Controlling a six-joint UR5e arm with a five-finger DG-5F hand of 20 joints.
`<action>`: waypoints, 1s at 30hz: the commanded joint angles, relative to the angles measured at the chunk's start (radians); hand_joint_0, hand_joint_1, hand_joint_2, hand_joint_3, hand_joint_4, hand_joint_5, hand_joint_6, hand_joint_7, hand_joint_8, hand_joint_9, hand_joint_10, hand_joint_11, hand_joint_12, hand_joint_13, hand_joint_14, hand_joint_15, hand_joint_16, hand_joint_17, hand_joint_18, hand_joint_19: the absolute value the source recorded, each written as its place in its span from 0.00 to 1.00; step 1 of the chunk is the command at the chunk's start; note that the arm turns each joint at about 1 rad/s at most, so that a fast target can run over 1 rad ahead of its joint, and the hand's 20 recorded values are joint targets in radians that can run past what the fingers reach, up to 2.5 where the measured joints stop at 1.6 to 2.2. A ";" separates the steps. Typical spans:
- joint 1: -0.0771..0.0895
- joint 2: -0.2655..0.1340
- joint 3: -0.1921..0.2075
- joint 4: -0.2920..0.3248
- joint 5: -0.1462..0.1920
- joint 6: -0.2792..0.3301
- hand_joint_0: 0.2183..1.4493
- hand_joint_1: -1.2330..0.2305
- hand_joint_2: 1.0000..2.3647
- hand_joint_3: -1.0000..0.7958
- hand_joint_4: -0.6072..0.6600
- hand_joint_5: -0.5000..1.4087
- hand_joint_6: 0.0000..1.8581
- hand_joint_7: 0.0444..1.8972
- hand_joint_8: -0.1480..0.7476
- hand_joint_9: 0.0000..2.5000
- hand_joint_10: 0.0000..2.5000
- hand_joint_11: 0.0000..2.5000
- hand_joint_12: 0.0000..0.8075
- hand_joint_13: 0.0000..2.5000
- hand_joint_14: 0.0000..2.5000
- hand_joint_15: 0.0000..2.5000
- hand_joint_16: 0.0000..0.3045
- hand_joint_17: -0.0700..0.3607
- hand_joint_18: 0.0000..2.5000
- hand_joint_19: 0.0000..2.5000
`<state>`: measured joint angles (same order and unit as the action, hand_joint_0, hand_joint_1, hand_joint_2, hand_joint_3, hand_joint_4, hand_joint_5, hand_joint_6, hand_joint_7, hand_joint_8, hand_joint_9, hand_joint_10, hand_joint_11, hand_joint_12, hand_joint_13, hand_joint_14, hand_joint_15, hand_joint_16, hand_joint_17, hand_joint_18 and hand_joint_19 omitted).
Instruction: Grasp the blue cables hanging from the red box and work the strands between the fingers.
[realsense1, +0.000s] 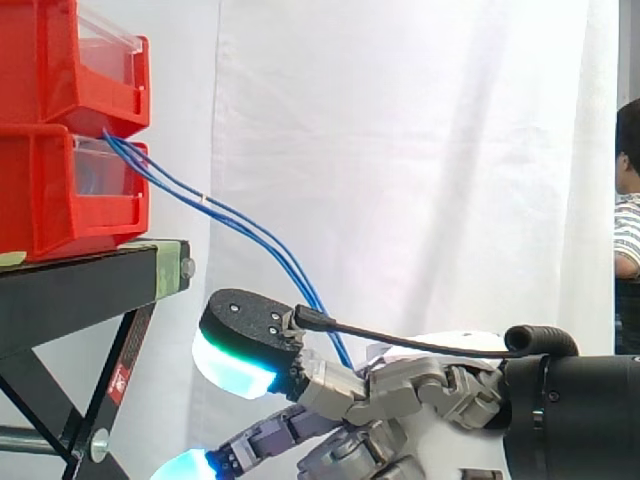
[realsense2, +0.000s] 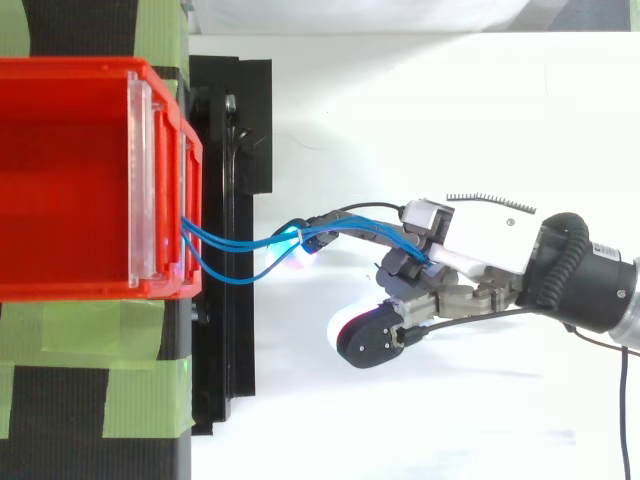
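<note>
blue cables (realsense1: 207, 202) | thin strands, tied midway | slanting down from red box (realsense1: 60, 195)

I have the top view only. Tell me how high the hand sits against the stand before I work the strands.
Observer: From the side, the hand sits below the top of the black stand.
Operator: Now give me the exit point.
Observer: Two red bins are stacked. The blue cables come out where the upper bin meets the lower bin, then slope down to the hand.
Operator: Report anything near the arm.
Observer: A person is at the side view's right edge, above the arm.
</note>
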<state>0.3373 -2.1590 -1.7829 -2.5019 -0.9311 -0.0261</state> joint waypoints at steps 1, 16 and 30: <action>0.000 0.001 -0.001 0.000 0.000 0.000 0.41 0.48 0.00 0.00 0.74 0.28 0.01 0.43 0.75 0.72 1.00 1.00 0.71 0.76 1.00 0.72 0.65 0.51 0.93 0.28; 0.000 0.001 0.000 0.000 0.000 0.000 0.41 0.48 0.00 0.00 0.74 0.28 0.01 0.43 0.74 0.72 1.00 1.00 0.70 0.75 1.00 0.72 0.65 0.51 0.93 0.28; 0.000 0.001 0.000 0.000 0.000 0.000 0.41 0.48 0.00 0.00 0.74 0.29 0.01 0.44 0.74 0.71 1.00 1.00 0.70 0.75 1.00 0.72 0.64 0.50 0.93 0.28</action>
<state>0.3372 -2.1593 -1.7829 -2.5019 -0.9311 -0.0260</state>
